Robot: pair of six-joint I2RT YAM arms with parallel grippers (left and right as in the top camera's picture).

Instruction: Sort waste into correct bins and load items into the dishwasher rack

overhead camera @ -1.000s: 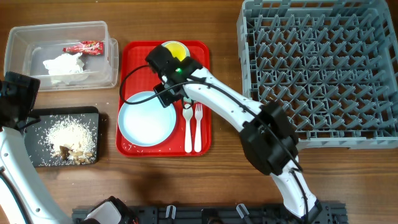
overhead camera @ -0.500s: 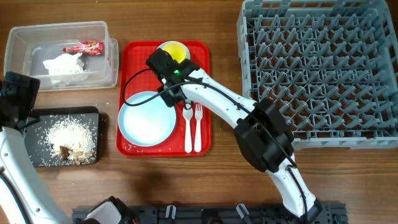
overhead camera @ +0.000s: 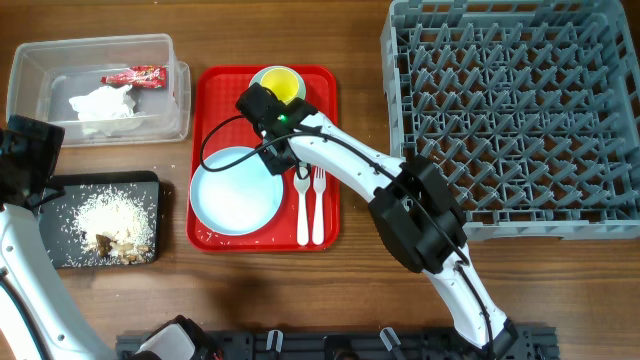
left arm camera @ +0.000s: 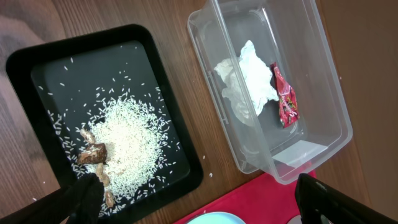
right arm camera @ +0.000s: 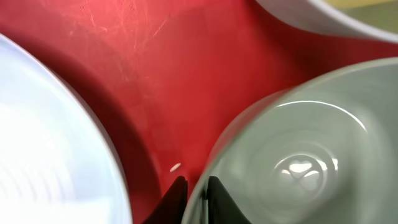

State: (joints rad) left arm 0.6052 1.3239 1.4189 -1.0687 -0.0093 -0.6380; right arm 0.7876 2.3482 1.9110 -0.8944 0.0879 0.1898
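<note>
Red serving tray [overhead camera: 222,90] left of centre on wooden table [overhead camera: 300,290]. On it: yellow cup [overhead camera: 279,82] at 12 o'clock; pale-blue plate [overhead camera: 235,195] at 7 o'clock; white spoon [overhead camera: 302,212] and fork [overhead camera: 319,205] side by side at 4 o'clock, handles toward 6. Grey dishwasher rack [overhead camera: 515,115] stands at 3 o'clock of the tray, well apart from it.

Right arm crosses the tray from 5 o'clock, and its wrist hides the patch between cup and plate. Wrist view: right tool [right arm camera: 196,185] is pinched onto the rim of the mint-green bowl [right arm camera: 292,155], with one finger outside the wall and one inside. The plate edge lies at the bowl's 9 o'clock, with a strip of red tray between them. Cannot tell whether the bowl is resting or lifted.

Left tool [left arm camera: 199,186] is spread wide and holds nothing. It hangs above the table by the corner of the black tray [overhead camera: 150,182].

Clear tub [overhead camera: 20,90], at 10 o'clock of the red tray, holds the crumpled napkin [overhead camera: 103,102] and red wrapper [overhead camera: 133,76]. The black tray, at 8 o'clock, holds white rice crumbs [overhead camera: 112,212], with brown scraps [overhead camera: 108,243] at the pile's 6 o'clock.
</note>
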